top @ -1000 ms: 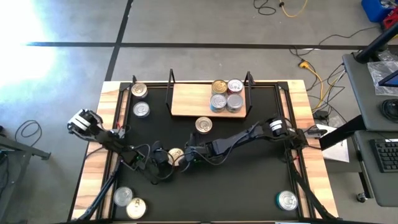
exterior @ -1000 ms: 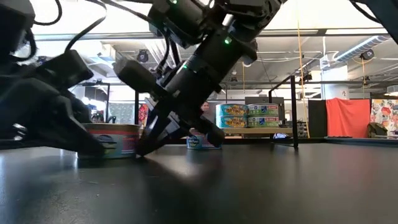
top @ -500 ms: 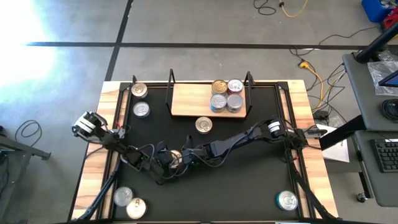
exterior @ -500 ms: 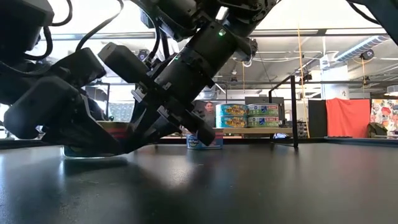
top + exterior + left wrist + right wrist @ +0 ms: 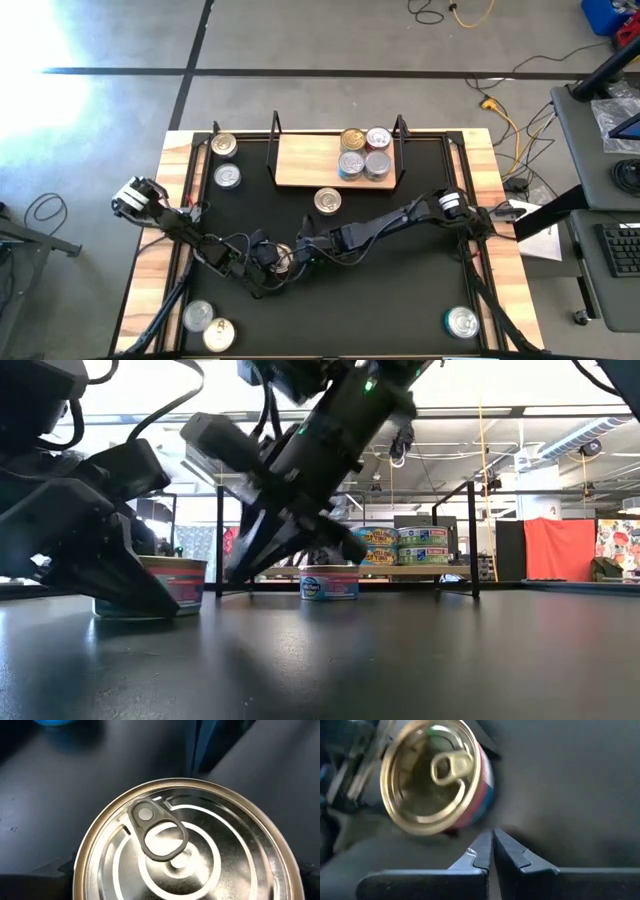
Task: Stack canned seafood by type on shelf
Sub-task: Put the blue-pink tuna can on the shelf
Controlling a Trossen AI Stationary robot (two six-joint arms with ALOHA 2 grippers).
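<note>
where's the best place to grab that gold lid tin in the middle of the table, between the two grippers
Take the gold-lid tin across its round side wall, coming straight down from above. It sits upright and low on the table, lid and pull tab facing up, so the flat top gives no hold. The left gripper is already over it.

A gold-lidded tin is filling most of the view. Its pull-tab is lying flat on the lid, and the tin is sitting on the dark surface.

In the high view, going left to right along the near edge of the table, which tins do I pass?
Silver-lidded round tin → gold-lidded round tin, touching it → a long bare stretch of black table → silver-lidded round tin with a blue-green side near the right corner.
</note>
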